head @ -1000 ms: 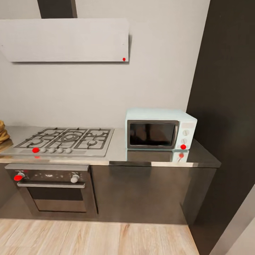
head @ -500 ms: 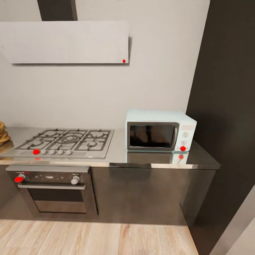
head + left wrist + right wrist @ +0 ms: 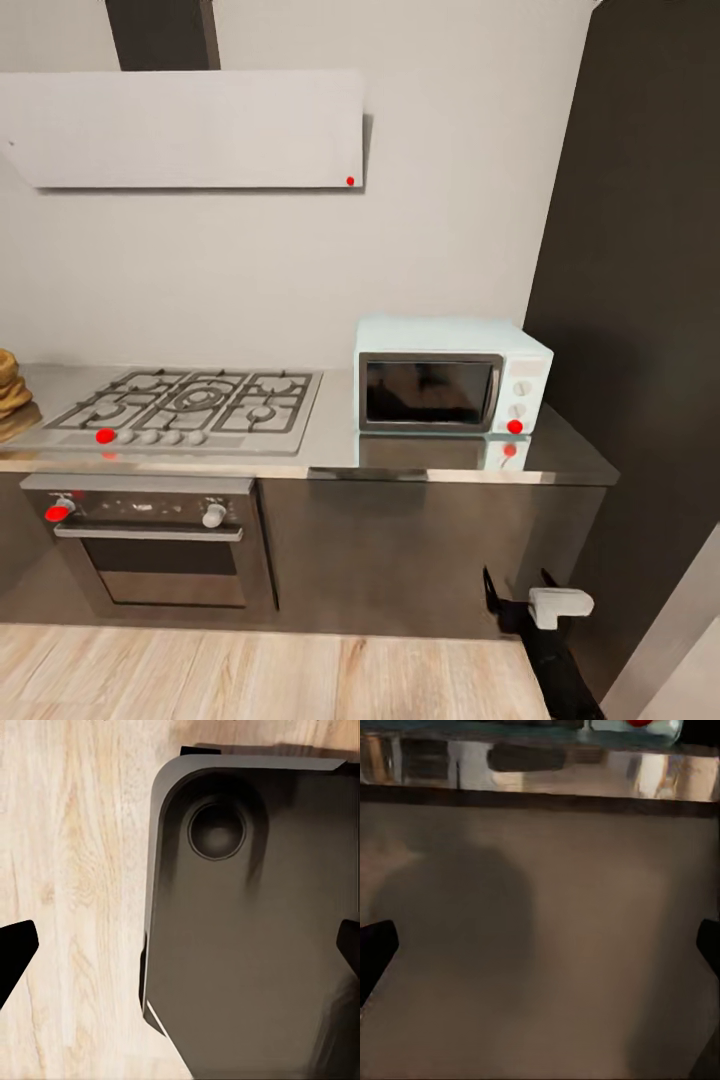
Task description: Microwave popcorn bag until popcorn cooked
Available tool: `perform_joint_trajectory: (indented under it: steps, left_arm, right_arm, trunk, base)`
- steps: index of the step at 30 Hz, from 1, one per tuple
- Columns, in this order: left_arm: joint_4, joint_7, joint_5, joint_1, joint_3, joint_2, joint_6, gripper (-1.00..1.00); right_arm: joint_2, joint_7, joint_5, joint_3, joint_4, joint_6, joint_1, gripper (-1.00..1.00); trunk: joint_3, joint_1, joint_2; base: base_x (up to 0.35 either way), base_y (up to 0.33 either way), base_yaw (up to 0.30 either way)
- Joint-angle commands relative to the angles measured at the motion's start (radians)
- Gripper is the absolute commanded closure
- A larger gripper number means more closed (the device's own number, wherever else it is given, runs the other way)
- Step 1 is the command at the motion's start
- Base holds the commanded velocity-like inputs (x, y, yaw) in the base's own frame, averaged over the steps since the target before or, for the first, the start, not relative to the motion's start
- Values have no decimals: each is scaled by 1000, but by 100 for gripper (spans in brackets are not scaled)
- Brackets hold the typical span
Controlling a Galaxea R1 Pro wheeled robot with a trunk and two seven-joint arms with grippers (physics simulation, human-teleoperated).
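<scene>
The popcorn bag (image 3: 8,384) sits at the far left end of the countertop (image 3: 340,445), cut by the head view's edge, a tan-orange sack just beside the gas hob (image 3: 180,405); it is well apart from the right gripper (image 3: 520,595), which shows low on the opposite side, in front of the dark cabinet fronts (image 3: 400,550) below the microwave (image 3: 452,375). The microwave stands on the right part of the countertop with its dark glass door closed, two round knobs and a red light on its right panel; it is reflected in the steel surface in front of it. The right gripper (image 3: 540,945) faces the cabinet front just under the countertop's edge; its fingertips (image 3: 375,945) stand at opposite borders of the right wrist view, spread wide, with nothing between them. The left gripper (image 3: 180,945) is likewise spread wide and empty, over the pale wooden floor (image 3: 67,870) and a dark part of the robot's base (image 3: 247,945). Under the hob is a built-in steel oven (image 3: 150,540); above it a pale range hood (image 3: 185,130) hangs on the grey wall.
</scene>
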Motion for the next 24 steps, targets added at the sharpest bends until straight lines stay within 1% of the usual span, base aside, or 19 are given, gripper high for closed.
perform_joint_trajectory:
  steps: [1,7,10,12,14,16,18,21,24]
  left_arm:
    - [-2,0,1,1,6,-1,1,-100]
    - [-2,0,1,1,6,-1,1,-100]
    - [-2,0,1,1,6,-1,1,-100]
    - [-2,0,1,1,6,-1,1,-100]
    - [-2,0,1,1,6,-1,1,-100]
    - [-3,0,1,1,6,-1,0,-100]
    - [-3,0,1,1,6,-1,0,-100]
    - [-3,0,1,1,6,-1,0,-100]
    - [-3,0,1,1,6,-1,0,-100]
  right_arm:
    - [0,-4,0,1,-14,-2,0,-100]
    - [-2,-4,0,1,-156,-1,-1,-100]
    - [-2,-4,0,1,-198,4,-15,-100]
    - [-4,-4,1,1,-207,20,-61,-100]
    - [-5,-4,1,1,-208,42,-82,-100]
    - [-9,-4,0,0,-208,106,-117,-100]
    - [-11,-4,1,-1,-208,127,-137,-100]
    - [-11,-3,-1,-5,-208,130,-147,-100]
    - [-11,-3,-3,-43,-208,129,-148,-100]
  trunk:
    - [3,-4,7]
    - [21,-27,49]
    - [31,-38,70]
    - [37,-46,84]
    - [43,-54,98]
    - [50,-61,112]
    - [56,-69,126]
    - [65,-81,147]
    - [75,-92,168]
  base:
    - [0,0,0]
    - [0,0,0]
    - [0,0,0]
    - [0,0,0]
    - [0,0,0]
    - [0,0,0]
    - [0,0,0]
    - [0,0,0]
    - [0,0,0]
